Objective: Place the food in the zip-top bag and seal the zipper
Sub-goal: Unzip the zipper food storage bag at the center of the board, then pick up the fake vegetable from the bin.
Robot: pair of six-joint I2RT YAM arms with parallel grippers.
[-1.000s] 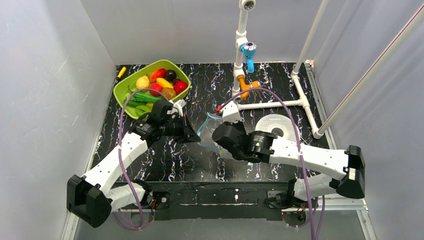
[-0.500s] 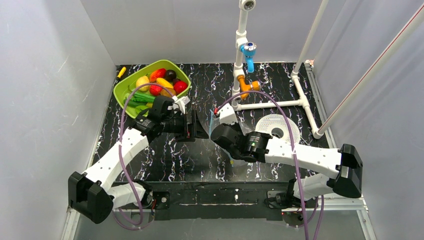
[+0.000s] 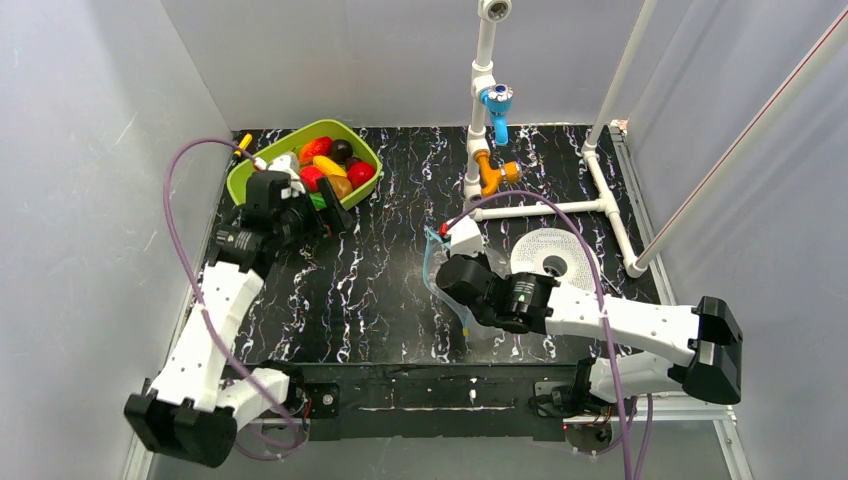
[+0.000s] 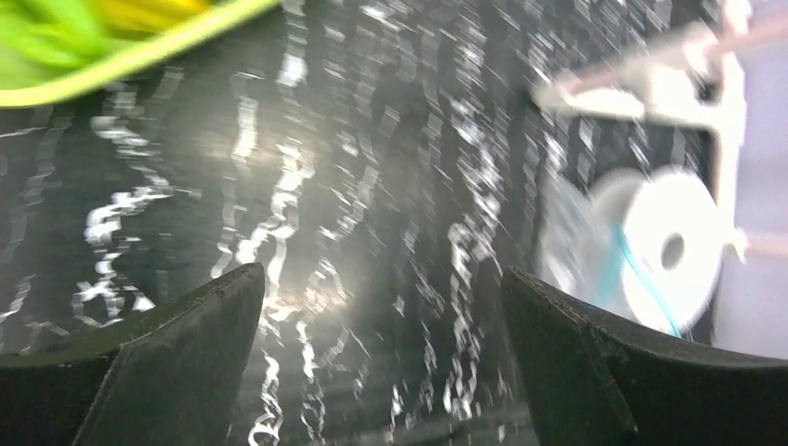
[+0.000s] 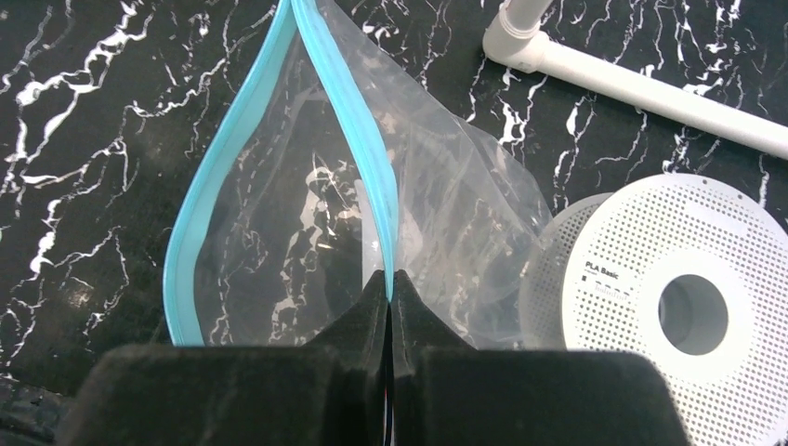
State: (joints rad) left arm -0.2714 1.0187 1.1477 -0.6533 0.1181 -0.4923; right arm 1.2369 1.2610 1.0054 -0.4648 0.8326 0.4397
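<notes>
The zip-top bag [image 5: 307, 214] lies clear and crinkly on the black marbled table, its mouth spread in a teardrop. My right gripper [image 5: 389, 283] is shut on one lip of the light blue zipper [image 5: 223, 158] and holds it up. From above, the bag [image 3: 445, 290] sits at mid-table by my right gripper [image 3: 442, 268]. The food [image 3: 335, 165], glossy red, yellow, brown and dark toy pieces, fills the lime-green tray [image 3: 322, 126] at the back left. My left gripper [image 3: 325, 212] hovers open and empty at the tray's near edge; its view is blurred.
A white perforated spool [image 5: 669, 297] lies just right of the bag. A white pipe frame [image 3: 540, 208] with a blue and orange fitting [image 3: 497, 100] stands at the back. A small yellow piece [image 3: 243, 143] lies outside the tray. Grey walls enclose the table.
My left gripper has opened, let go of the bag's lip and swung back left to the tray. My right gripper keeps its hold on the zipper.
</notes>
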